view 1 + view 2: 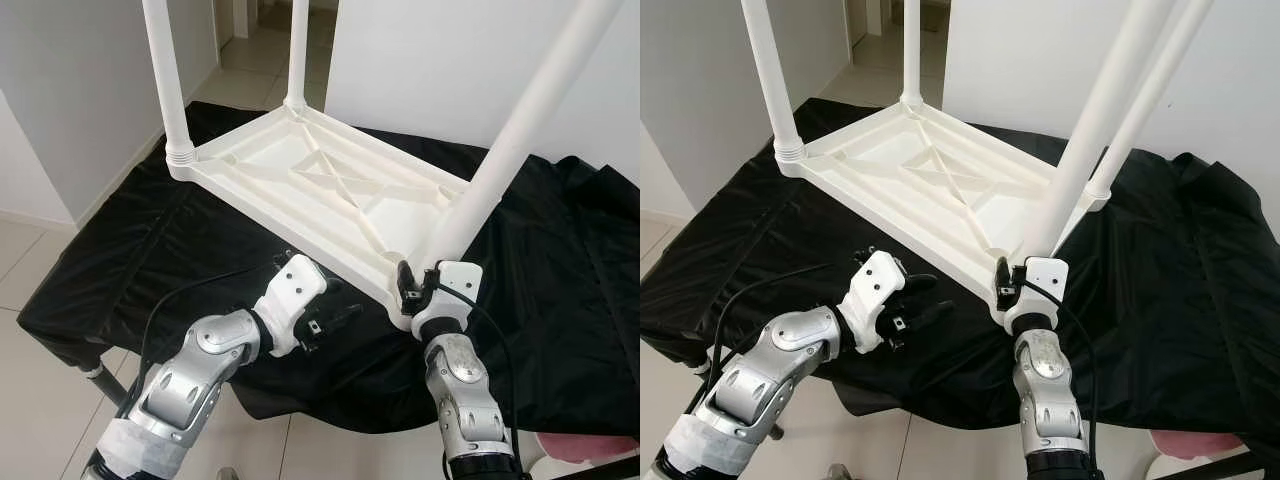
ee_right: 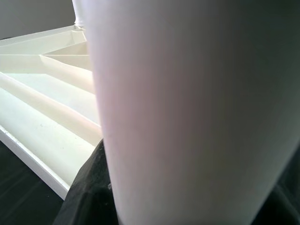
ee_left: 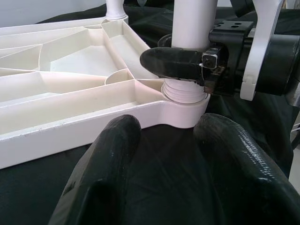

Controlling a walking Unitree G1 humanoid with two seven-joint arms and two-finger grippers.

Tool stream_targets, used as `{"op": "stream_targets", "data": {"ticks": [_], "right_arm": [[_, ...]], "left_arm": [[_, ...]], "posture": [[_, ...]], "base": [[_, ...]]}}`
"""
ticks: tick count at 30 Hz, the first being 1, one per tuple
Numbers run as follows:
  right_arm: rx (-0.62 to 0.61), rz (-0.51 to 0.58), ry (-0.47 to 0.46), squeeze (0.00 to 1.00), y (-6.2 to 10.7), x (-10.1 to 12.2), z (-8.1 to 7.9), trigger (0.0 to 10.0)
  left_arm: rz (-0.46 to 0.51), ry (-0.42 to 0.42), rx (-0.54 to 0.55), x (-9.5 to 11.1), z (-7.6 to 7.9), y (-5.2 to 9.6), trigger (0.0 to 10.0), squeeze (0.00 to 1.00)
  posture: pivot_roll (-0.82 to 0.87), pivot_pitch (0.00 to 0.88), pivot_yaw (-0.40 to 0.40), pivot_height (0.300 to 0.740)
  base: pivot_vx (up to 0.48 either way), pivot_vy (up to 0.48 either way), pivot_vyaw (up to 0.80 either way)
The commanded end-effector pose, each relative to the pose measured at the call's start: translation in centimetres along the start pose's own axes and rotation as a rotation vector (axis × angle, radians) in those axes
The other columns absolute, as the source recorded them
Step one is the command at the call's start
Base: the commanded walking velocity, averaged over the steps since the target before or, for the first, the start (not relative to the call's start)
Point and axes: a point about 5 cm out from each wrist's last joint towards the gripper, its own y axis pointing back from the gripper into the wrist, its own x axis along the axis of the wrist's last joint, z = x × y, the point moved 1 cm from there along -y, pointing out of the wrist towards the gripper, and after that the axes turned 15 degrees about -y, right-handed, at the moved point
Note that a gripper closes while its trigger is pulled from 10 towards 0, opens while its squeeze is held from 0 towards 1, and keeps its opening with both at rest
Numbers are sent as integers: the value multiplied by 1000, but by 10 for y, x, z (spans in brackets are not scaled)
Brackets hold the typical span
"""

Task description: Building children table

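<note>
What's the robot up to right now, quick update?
Right gripper shut on near leg at its socket. Left gripper open, free, over black cloth. Tabletop upside down, legs standing in its corners. Nothing in the way.

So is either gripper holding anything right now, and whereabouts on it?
The right gripper is shut on the near table leg, just above its socket in the upturned tabletop. The left gripper is open and holds nothing.
</note>
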Motion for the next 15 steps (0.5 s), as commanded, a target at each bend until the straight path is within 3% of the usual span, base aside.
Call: {"op": "stream_targets", "data": {"ticks": [1,11,12,15], "right_arm": [[-35,-41,8,0,2,-6,3,10000],[85,-21,24,35,3,-1,-6,10000],[96,-14,7,1000,2,1,-5,10000],[129,0,15,1000,1,5,-2,10000]], "left_arm": [[13,8,-27,1,4,-1,10000,0],[9,0,-16,1,0,0,10000,0],[9,0,-17,1,1,0,10000,0],[9,-2,-15,1,1,-1,10000,0]], "posture": [[1,6,-70,740],[8,0,-74,740],[11,0,-77,740],[12,0,-79,740]], "base": [[0,0,0],[0,0,0],[0,0,0],[0,0,0]]}}
